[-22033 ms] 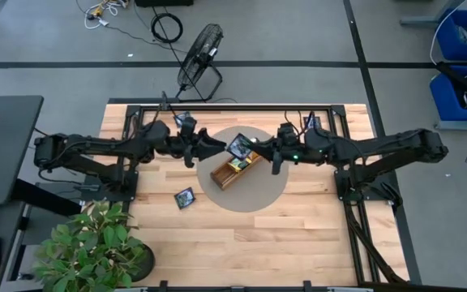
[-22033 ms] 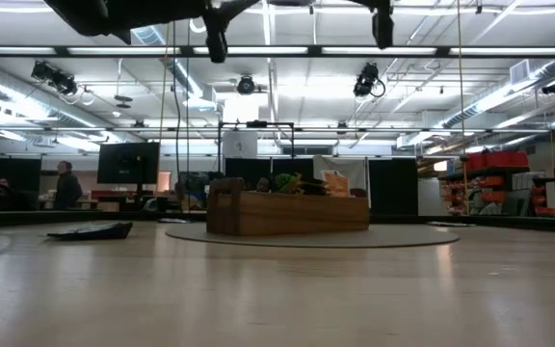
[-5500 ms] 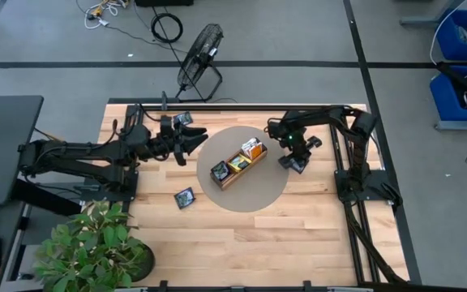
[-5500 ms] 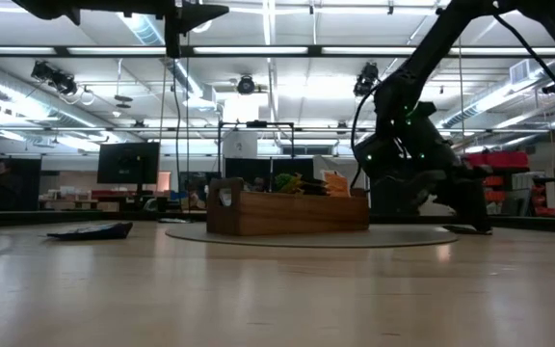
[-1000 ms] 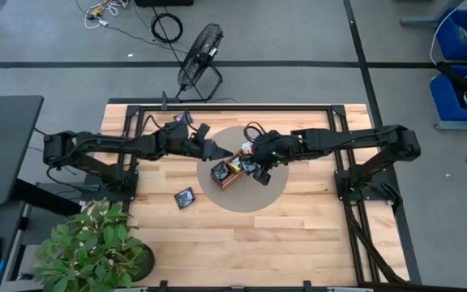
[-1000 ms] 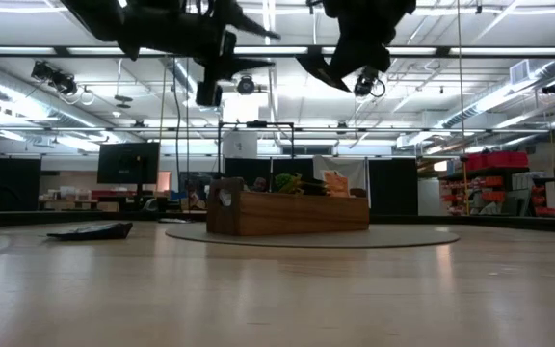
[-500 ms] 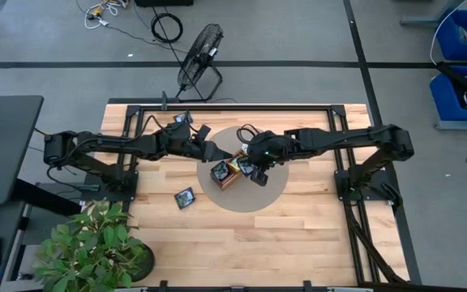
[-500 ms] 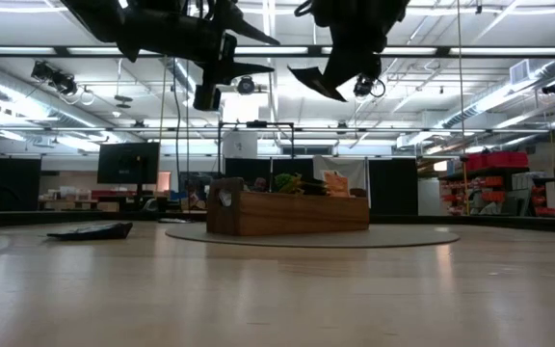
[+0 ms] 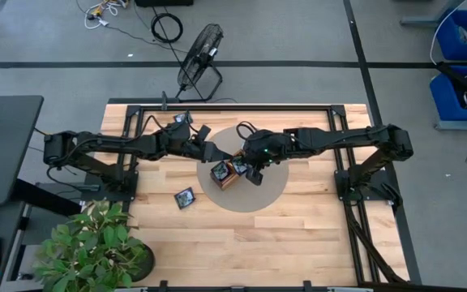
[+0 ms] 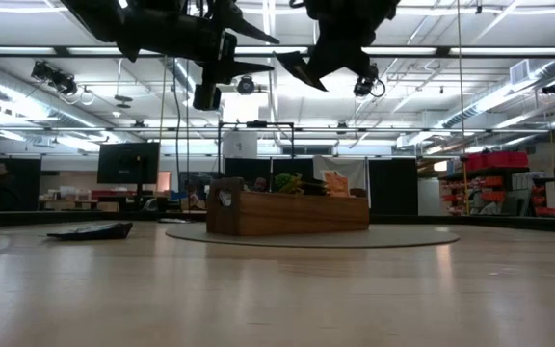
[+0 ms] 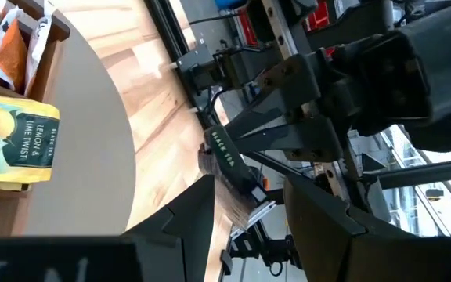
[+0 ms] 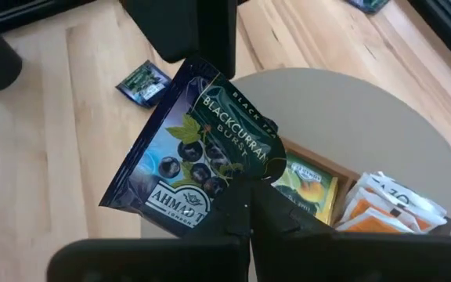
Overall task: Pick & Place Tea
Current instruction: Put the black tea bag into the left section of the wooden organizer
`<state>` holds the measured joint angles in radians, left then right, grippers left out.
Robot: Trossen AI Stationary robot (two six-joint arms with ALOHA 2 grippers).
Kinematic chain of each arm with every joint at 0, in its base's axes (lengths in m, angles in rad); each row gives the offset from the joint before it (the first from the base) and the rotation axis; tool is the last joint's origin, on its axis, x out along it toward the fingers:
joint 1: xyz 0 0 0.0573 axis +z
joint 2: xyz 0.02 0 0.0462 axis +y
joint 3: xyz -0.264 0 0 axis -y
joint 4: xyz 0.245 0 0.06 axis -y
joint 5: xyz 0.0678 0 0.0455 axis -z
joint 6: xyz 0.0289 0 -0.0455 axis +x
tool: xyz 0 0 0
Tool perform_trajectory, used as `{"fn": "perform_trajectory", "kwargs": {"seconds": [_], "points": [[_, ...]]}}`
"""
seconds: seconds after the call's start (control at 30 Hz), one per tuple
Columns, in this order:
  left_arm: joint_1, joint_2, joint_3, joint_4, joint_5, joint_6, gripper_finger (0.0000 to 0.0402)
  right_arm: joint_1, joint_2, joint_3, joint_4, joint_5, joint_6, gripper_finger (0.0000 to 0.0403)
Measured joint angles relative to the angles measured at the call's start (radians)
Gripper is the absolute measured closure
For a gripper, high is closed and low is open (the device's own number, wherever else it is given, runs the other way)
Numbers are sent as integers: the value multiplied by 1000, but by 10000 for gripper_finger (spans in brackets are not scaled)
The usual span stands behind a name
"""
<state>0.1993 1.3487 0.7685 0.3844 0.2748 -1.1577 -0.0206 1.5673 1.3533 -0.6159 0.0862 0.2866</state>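
Observation:
My right gripper point(image 9: 246, 167) hovers over the brown wooden tray point(image 9: 232, 175), shut on a dark navy tea packet point(image 12: 190, 149) marked blackcurrant. The tray stands on a round grey mat point(image 9: 270, 191) and holds a navy packet point(image 9: 219, 171), a yellow one point(image 12: 308, 184) and orange-and-white ones point(image 12: 390, 207). My left gripper point(image 9: 216, 151) is open and hangs in the air just beyond the tray's left end. Another navy packet point(image 9: 185, 198) lies flat on the wood near-left of the mat. One more packet point(image 9: 182, 118) lies near the far edge. My right gripper pinches the navy packet between its two fingers at one edge, near a corner point(image 12: 233, 176). The fingers come slanting down from the table's right. The packet is lifted clear above the tray, sticks out ahead of the fingertips, and its printed face is turned to the wrist camera.
A potted plant point(image 9: 96, 247) stands at the table's near-left corner. A floor fan point(image 9: 199, 49) stands beyond the far edge. Black arm frames line the left and right sides. Bare wood stretches across the near half of the table point(image 9: 282, 243).
My right gripper has carried the navy packet a little toward the table's left, over the tray, keeping it lifted clear and shut in the fingers. The packet has tipped a bit in the low view.

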Motion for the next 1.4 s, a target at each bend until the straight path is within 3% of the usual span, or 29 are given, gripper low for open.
{"fn": "perform_trajectory", "kwargs": {"seconds": [0.27,0.57,0.8,1.23,1.4], "points": [[0,0,0,-19,18,6,245,-14,0,0,-4,-42,19,403],[0,0,0,-39,27,46,283,-19,55,30,-19,-125,31,403],[0,0,4,-48,62,52,306,-18,99,104,-75,-95,2,403],[1,-1,5,-93,63,93,307,21,95,173,-331,-167,-31,403],[1,-1,5,-92,63,97,307,20,95,173,-266,-147,-26,403]]}}
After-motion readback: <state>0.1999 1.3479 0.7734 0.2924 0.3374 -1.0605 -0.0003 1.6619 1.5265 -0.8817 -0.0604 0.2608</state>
